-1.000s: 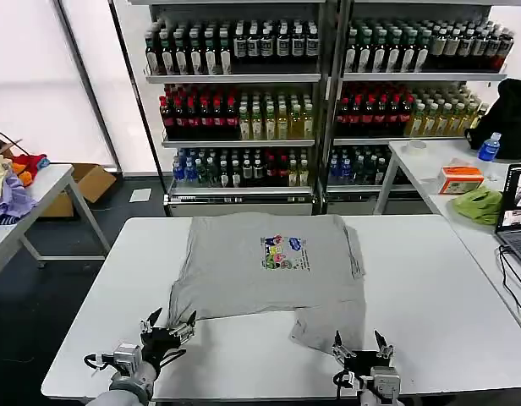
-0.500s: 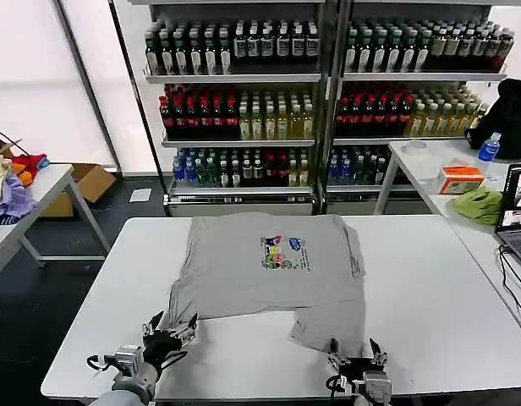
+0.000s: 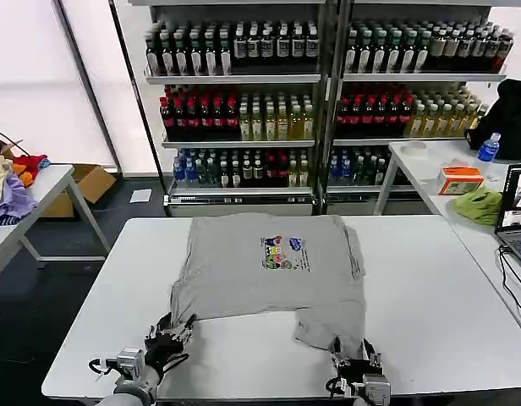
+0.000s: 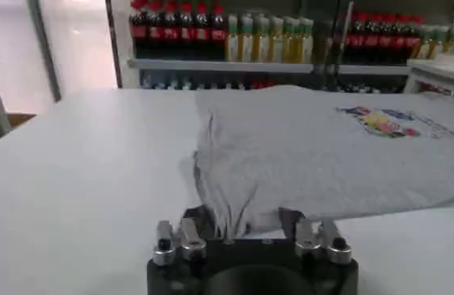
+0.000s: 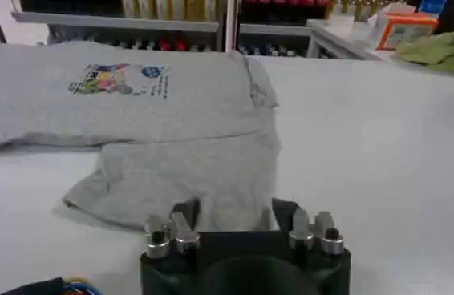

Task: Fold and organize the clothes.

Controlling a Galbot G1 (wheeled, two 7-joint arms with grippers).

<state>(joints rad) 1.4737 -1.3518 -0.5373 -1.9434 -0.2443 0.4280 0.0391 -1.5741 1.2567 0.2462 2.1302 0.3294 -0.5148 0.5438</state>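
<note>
A light grey shirt [image 3: 269, 271] with a small multicoloured chest print lies flat on the white table [image 3: 430, 296], its lower right part folded toward the near edge. My left gripper [image 3: 171, 331] is low at the shirt's near left corner. It is open, and the bunched hem [image 4: 227, 212] lies between its fingers [image 4: 197, 220]. My right gripper [image 3: 352, 350] is at the near right flap, also open, with the grey cloth [image 5: 211, 176] reaching in between its fingers [image 5: 285, 212]. The left wrist view shows the print [image 4: 379, 122] far off on the shirt [image 4: 315, 152].
Shelves of bottles [image 3: 244, 110] stand behind the table. A side table [image 3: 49, 182] at the left carries coloured fabrics [image 3: 11, 199]. The right table holds a lime-green cloth [image 3: 479, 205], an orange box [image 3: 461, 179] and a laptop [image 3: 516, 211]. A cardboard box [image 3: 91, 180] is on the floor.
Both grippers have sunk lower and edged in to the shirt's near hem, the right one shifting slightly left. The shirt lies as before.
</note>
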